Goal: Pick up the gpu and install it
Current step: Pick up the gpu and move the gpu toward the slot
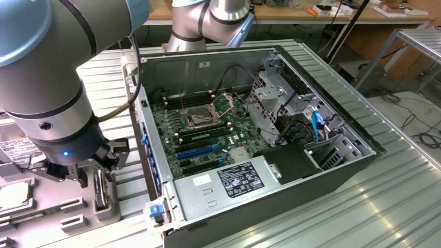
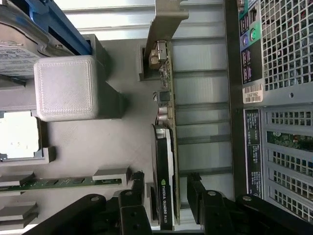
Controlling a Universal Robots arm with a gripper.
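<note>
The gpu (image 2: 164,161) stands on edge in a slot of the grey parts tray (image 2: 122,142). It is a thin green board with a black cooler and a silver end bracket (image 2: 164,19). In the exterior view the gpu (image 1: 101,192) sits at the left of the open computer case (image 1: 324,201). My gripper (image 2: 165,180) is open and straddles the card's cooler end, with one black finger (image 2: 136,193) on each side and a small gap to the card. Nothing is held. From outside, the gripper (image 1: 96,178) hangs low over the tray.
The tray also carries a silver hard drive (image 2: 14,54), a grey block (image 2: 66,88), a processor chip (image 2: 17,134) and a memory stick (image 2: 58,182). Inside the case lie the motherboard (image 1: 200,121) with blue slots (image 1: 196,152) and a power supply (image 1: 238,178). The case's rear panel (image 2: 279,98) is close beside the card.
</note>
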